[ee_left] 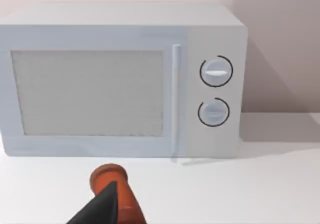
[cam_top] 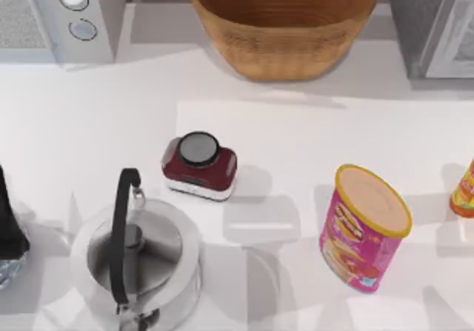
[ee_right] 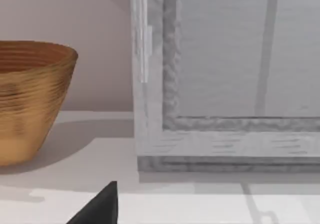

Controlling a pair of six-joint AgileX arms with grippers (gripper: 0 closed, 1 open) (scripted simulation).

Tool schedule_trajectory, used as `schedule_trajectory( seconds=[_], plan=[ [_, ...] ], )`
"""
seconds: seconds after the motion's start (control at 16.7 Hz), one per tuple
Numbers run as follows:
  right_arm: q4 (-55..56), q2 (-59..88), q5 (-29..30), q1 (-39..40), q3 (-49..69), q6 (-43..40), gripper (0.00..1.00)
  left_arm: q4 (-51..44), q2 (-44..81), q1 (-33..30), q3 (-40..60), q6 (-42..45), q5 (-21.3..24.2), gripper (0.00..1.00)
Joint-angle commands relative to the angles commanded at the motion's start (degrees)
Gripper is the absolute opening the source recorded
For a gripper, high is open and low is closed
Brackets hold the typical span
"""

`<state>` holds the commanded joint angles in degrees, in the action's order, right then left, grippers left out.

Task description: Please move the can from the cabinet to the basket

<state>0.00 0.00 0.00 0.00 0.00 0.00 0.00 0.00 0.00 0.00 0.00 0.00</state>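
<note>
White counter's far right corner holds the shut cabinet [cam_top: 437,24]; right gripper [ee_right: 100,206], grip unreadable, should first hook the door edge squarely.

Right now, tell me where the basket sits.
In the top view the basket stands at the table's far edge, centre, between the microwave on the left and the cabinet on the right.

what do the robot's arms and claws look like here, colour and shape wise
Little of them is in frame. Neither arm shows in the top view. In each wrist view a matte black, pointed wedge rises from the bottom edge, part of the left claw and right claw. No cables or markings are visible.
</note>
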Motion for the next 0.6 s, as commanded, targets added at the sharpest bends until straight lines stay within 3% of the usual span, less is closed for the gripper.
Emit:
schedule_trajectory(
  seconds=[0.3,0.6],
  plan=[
    [-0.74,3.19,0.40,0.63,3.67,0.15,1.00,0.00,0.00,0.00,0.00,0.00,0.00,1.00],
    [-5.04,17.67,2.50,2.73,21.55,0.42,1.00,0.00,0.00,0.00,0.00,0.00,0.00,1.00]
  ],
)
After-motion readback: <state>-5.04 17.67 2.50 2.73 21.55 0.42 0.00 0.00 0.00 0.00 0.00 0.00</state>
